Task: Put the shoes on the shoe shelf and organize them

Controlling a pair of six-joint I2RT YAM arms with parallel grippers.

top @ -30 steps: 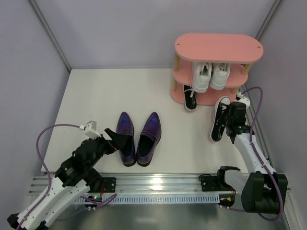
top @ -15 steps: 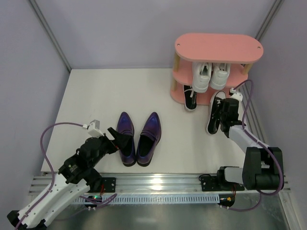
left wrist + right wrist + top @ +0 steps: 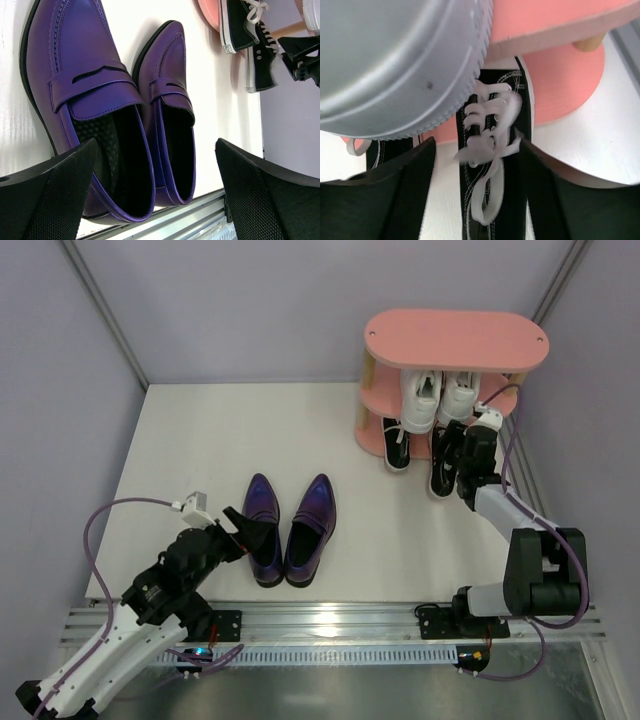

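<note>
Left side of the table (image 3: 190, 440): the left arm reaches in from the near-left corner. The left gripper (image 3: 245, 528) hangs at the heel end of the left purple loafer (image 3: 262, 525), jaws spread wide and holding nothing. In the wrist view its two fingers (image 3: 45, 200) frame both loafers from the heel side, apart from them.

The left purple loafer lies flat, toe pointing far. The right purple loafer (image 3: 310, 525) sits just beside it, also flat, toe far and angled a little to the right. The heels are nearly touching and the toes are spread apart. Both are on the table near the front rail (image 3: 330, 620), well apart from the rack.

Far right: the shoe shelf (image 3: 455, 340) stands upright in the far-right corner, with its top board bare. The white sneakers (image 3: 420, 402) sit side by side on the middle tier, ends sticking out over the near edge. The first black sneaker (image 3: 397, 447) is on the left half of the bottom tier, its near end past the board's edge.

The second black sneaker (image 3: 441, 468) is just right of it — laces up, far end on the bottom board under the middle tier, near end out over the table.

The right gripper (image 3: 476, 145) straddles this shoe from the near side. Its jaws are parted, one finger (image 3: 385, 200) on each side. A strip of table shows between the left-hand finger and the shoe's side. The other finger sits close against the shoe — I cannot tell whether it touches. The shoe is not clamped.
</note>
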